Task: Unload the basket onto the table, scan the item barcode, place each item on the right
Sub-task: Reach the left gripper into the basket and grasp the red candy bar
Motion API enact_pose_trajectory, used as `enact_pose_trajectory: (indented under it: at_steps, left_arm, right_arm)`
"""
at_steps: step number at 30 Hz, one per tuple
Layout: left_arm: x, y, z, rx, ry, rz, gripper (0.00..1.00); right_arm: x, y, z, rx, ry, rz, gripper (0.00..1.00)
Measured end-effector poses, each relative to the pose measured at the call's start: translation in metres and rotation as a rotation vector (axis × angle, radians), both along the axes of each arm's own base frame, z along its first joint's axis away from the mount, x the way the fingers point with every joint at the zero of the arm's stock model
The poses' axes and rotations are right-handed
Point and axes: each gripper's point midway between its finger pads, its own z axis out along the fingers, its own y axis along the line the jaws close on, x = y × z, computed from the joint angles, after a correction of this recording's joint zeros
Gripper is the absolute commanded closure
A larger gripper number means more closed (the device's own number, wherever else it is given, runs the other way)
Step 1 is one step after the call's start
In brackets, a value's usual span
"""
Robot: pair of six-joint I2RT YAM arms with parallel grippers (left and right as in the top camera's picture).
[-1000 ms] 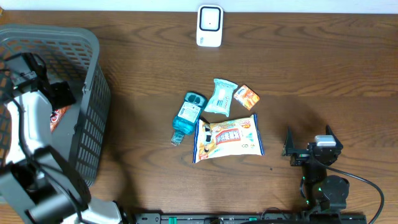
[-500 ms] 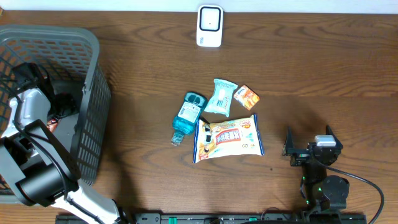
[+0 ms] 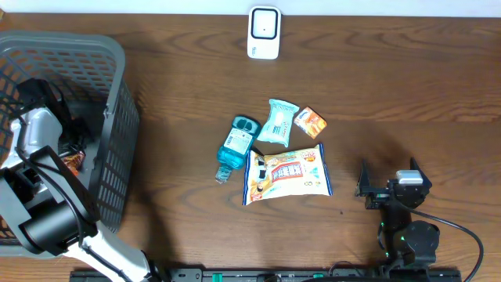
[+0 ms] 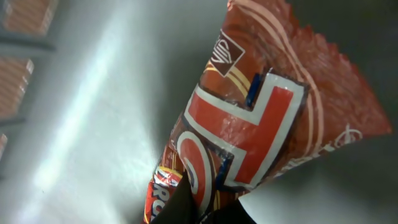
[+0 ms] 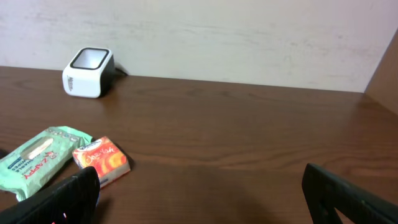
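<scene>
My left gripper point(image 4: 202, 211) reaches down inside the grey basket point(image 3: 117, 59) and is shut on a red snack packet point(image 4: 261, 124), whose middle sits between the dark fingers point(image 4: 180, 205). From overhead only a sliver of that packet point(image 3: 72, 163) shows beside the left arm point(image 3: 35, 129). No barcode shows on the packet's visible face. The white scanner point(image 3: 264, 33) stands at the table's far edge, also in the right wrist view as the scanner point(image 5: 88, 73). My right gripper point(image 3: 389, 176) rests open near the front right, with nothing between its fingers point(image 5: 348, 193).
In the middle of the table lie a blue mouthwash bottle point(image 3: 236, 145), a green packet point(image 3: 276, 121), a small orange box point(image 3: 311, 122) and a large snack bag point(image 3: 286, 175). The basket's tall mesh walls surround the left arm.
The left arm has sunk deeper into the basket and its gripper has closed on the red packet. The right arm has stayed still.
</scene>
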Motion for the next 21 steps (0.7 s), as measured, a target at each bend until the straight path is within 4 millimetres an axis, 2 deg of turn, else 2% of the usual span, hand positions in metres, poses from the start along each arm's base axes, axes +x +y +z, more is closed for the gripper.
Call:
enact_pose_trajectory:
  at_steps: [7,10,12,16,21]
  left_arm:
    - [-0.018,-0.018,0.005,-0.067,0.028,0.054,0.93]
    - [-0.026,-0.025,0.022,-0.072,-0.001,0.07,0.93]
    - [-0.025,-0.025,0.047,-0.045,-0.062,0.074,0.93]
    - [-0.022,-0.026,0.127,0.056,-0.275,0.071,0.93]
    - [-0.036,-0.035,0.212,0.16,-0.514,0.092,0.93]
  right_arm:
    - [0.0,0.0,0.0,0.0,0.0,0.0,0.01]
    - [0.0,0.0,0.0,0.0,0.0,0.0,0.01]
    - [0.0,0.0,0.0,0.0,0.0,0.0,0.01]
    - [0.0,0.0,0.0,0.0,0.0,0.0,0.01]
    - [0.0,0.0,0.0,0.0,0.0,0.0,0.01]
